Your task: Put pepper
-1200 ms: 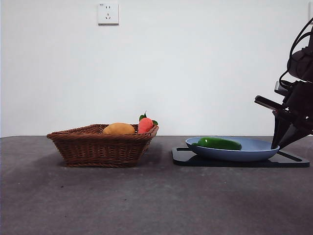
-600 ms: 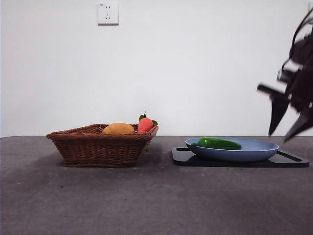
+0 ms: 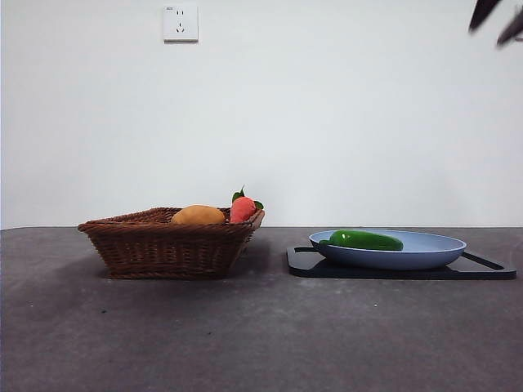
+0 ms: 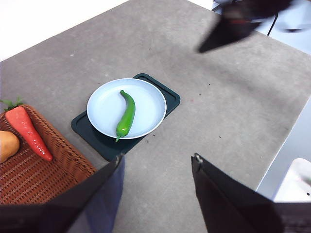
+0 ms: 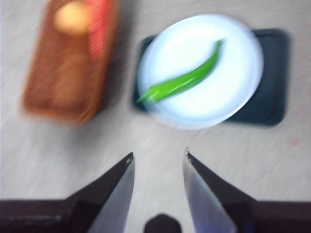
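Observation:
A long, glossy green pepper [image 3: 365, 239] lies on a pale blue plate [image 3: 425, 249], which sits on a dark tray [image 3: 490, 269]. Nothing touches it. The left wrist view looks down on the pepper [image 4: 126, 116] from high up, with my left gripper [image 4: 158, 162] open and holding nothing. In the blurred right wrist view the pepper [image 5: 183, 81] lies far below my right gripper [image 5: 158, 158], which is open and bare. Only the black tips of the right gripper [image 3: 495, 18] show in the front view, at the top right corner.
A brown wicker basket [image 3: 167, 243] stands left of the tray, holding a rounded yellow-orange item [image 3: 198, 215] and a red-orange vegetable with green leaves [image 3: 243, 207]. A wall socket [image 3: 181, 22] is on the white wall behind.
The right gripper has risen from beside the plate's right rim up to the top right corner. The pepper, plate and basket have not moved.

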Available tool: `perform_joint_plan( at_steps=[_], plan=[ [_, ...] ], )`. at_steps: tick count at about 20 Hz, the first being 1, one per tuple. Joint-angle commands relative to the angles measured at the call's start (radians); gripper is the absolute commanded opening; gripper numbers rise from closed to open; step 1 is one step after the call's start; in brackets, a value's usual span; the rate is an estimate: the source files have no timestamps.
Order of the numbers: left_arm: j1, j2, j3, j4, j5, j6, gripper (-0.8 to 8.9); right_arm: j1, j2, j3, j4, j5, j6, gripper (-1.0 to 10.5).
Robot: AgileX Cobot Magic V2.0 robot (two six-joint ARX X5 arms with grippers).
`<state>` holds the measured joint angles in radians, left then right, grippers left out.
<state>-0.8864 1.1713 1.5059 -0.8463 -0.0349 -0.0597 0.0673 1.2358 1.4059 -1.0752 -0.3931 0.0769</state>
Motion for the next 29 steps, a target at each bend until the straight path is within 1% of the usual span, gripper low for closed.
perform_joint_plan(
  at_steps=[1,6,7,8,9,10,11,14,16,21,28,29],
  plan=[
    [-0.009,0.009,0.023,-0.006,0.004,0.012,2.45,0.043,-0.082,0.020,-0.084,0.000,-0.035,1.8],
    [-0.009,0.009,0.023,-0.045,0.010,0.011,2.43,0.140,-0.232,0.020,-0.253,0.001,-0.054,1.8],
    [-0.009,0.009,0.023,-0.049,0.010,0.011,2.24,0.150,-0.249,0.020,-0.280,0.000,-0.073,1.5],
    [-0.009,0.009,0.023,-0.054,0.011,0.011,1.73,0.156,-0.261,0.020,-0.295,0.000,-0.094,1.0],
    [-0.009,0.009,0.023,-0.057,0.011,0.011,1.03,0.158,-0.268,0.020,-0.295,-0.002,-0.098,0.4],
    [-0.009,0.009,0.023,-0.062,0.011,0.011,0.33,0.158,-0.277,0.020,-0.295,-0.001,-0.114,0.0],
    [-0.009,0.009,0.023,-0.066,0.011,0.011,0.05,0.158,-0.279,0.020,-0.295,-0.001,-0.122,0.1],
    [-0.009,0.009,0.023,-0.073,0.010,0.011,0.08,0.158,-0.280,0.020,-0.294,-0.001,-0.117,0.1],
    [-0.009,0.009,0.023,-0.071,0.010,0.011,0.08,0.158,-0.280,0.020,-0.294,0.000,-0.099,0.1],
    [-0.009,0.009,0.023,-0.030,0.010,0.011,0.08,0.157,-0.280,0.020,-0.294,0.003,-0.101,0.1],
    [-0.009,0.009,0.023,-0.021,0.010,0.011,0.08,0.157,-0.281,0.020,-0.294,0.003,-0.101,0.1],
    [-0.008,0.009,0.023,-0.023,-0.003,0.047,0.08,0.157,-0.280,0.020,-0.294,0.003,-0.101,0.1]
  ],
)
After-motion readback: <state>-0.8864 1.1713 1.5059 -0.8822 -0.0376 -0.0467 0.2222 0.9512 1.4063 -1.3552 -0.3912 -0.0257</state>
